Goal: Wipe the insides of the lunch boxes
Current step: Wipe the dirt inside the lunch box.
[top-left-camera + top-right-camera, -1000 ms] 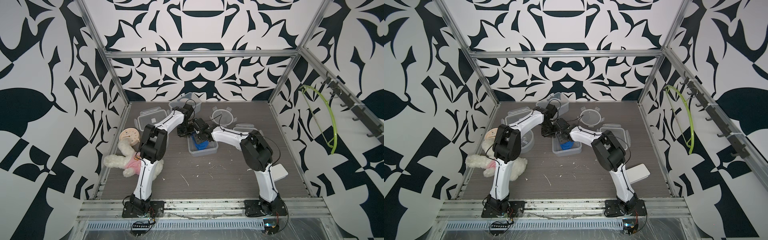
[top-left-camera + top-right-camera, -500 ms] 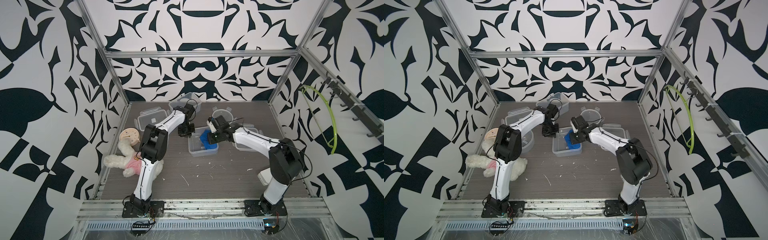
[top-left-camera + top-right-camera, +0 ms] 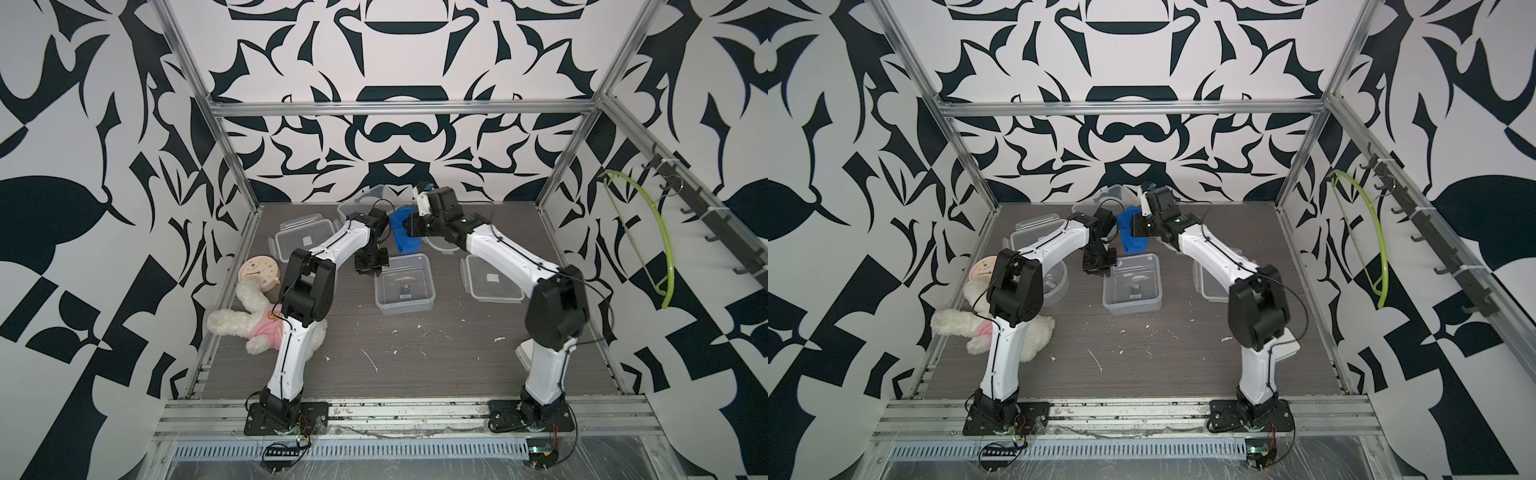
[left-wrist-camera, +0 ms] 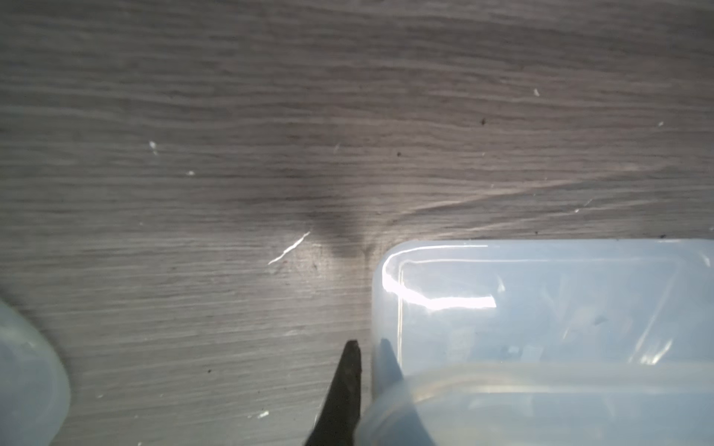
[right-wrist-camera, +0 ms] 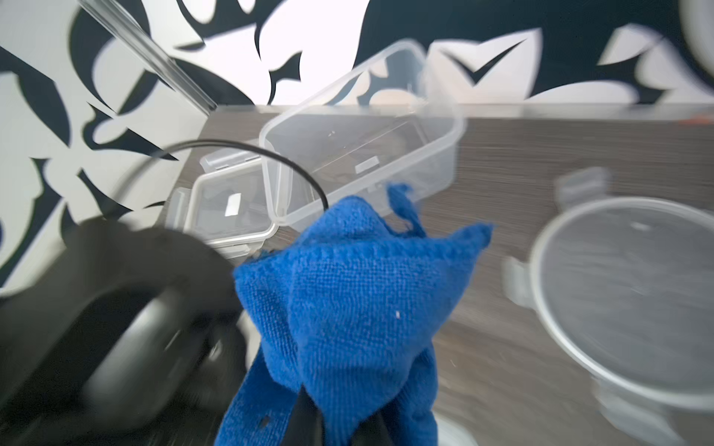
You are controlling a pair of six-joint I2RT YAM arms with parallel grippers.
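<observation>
A white soft toy lies at the left edge of the table, with a round beige clock just behind it. Further back lies a rectangular lid, flat on the table. In a top view the round lunch box shows partly behind the left arm, open and upright.

The left claw points down at the far left corner of the square lunch box, which stands open in the middle of the table. The left wrist view shows the claw clenched on that box's wall: one finger is outside, and the other shows dimly through the plastic on the inside. The box holds only a small sticker on its floor.

The long lunch box stands open near the back wall.

The blue cloth hangs between the long lunch box and the square one, just behind the square one's far rim and not inside either. The right claw grasps it by its upper part, and it is bunched there.

A round lid lies on the table under the right arm. A square lid lies right of the square lunch box, apart from it. A green tube hangs on the right wall.
</observation>
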